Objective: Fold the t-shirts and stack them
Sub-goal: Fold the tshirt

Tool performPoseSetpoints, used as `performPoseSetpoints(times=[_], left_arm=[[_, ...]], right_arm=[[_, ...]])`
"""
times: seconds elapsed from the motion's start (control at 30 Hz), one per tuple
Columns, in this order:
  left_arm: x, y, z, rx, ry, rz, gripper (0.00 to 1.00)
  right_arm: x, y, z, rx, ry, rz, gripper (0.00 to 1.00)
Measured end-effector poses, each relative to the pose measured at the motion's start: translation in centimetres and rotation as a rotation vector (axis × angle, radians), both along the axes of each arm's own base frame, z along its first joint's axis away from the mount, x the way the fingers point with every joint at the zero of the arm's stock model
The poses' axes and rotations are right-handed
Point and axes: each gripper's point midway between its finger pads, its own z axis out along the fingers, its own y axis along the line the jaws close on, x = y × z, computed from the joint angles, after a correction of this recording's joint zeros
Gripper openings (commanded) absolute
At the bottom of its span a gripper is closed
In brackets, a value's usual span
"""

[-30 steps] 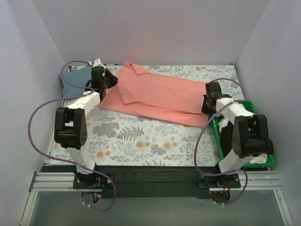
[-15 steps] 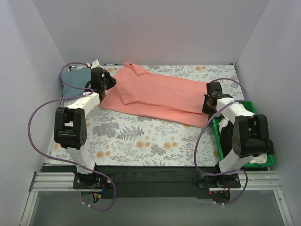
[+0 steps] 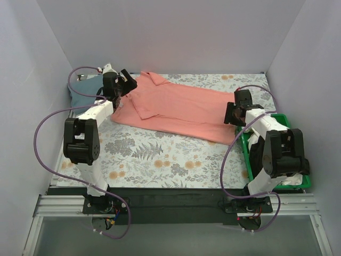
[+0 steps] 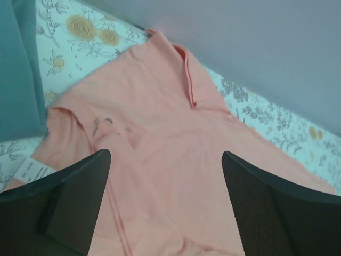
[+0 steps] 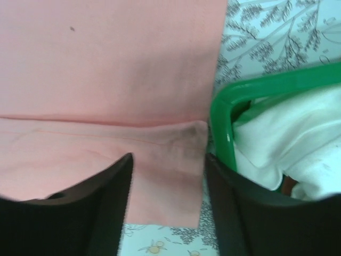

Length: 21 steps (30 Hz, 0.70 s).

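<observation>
A coral-pink t-shirt [image 3: 176, 109], folded lengthwise, lies flat across the floral cloth. My left gripper [image 3: 126, 83] hovers open over its collar end, nothing between the jaws. In the left wrist view the pink shirt [image 4: 160, 133] fills the space under the gripper [image 4: 165, 157], with a white label [image 4: 34, 170] at its edge. A slate blue-grey t-shirt [image 3: 85, 90] sits folded at the far left, also seen in the wrist view [image 4: 18, 69]. My right gripper [image 3: 230, 113] is open above the pink shirt's hem corner [image 5: 176, 160], its jaws either side of that corner [image 5: 168, 160].
A green plastic bin [image 3: 290, 120] stands at the right edge, holding white cloth [image 5: 287, 144]; its rim [image 5: 224, 128] is next to the right finger. The grey floral-print cloth [image 3: 160, 154] covers the table. Walls close in on three sides.
Both grippers have opened and let go of the pink shirt. The left one shifted a little at the same height; the right one drew slightly up from the hem.
</observation>
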Motion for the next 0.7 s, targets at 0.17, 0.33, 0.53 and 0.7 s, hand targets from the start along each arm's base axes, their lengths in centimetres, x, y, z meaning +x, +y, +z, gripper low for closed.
performPoseSetpoints(times=[0.17, 0.33, 0.53, 0.7], left_arm=[[1.4, 0.1, 0.6, -0.001, -0.019, 0.003, 0.88], [0.0, 0.6, -0.5, 0.021, 0.005, 0.013, 0.87], [-5.2, 3.0, -4.8, 0.048, 0.122, 0.067, 0.80], [-9.2, 6.5, -7.2, 0.083, 0.202, 0.166, 0.73]], right_arm=[[2.2, 2.0, 2.8, 0.043, -0.094, 0.069, 0.73], [3.5, 6.3, 6.0, 0.054, -0.198, 0.191, 0.73], [2.3, 13.4, 5.6, 0.115, -0.204, 0.373, 0.72], [1.6, 15.6, 1.8, 0.144, -0.115, 0.434, 0.71]])
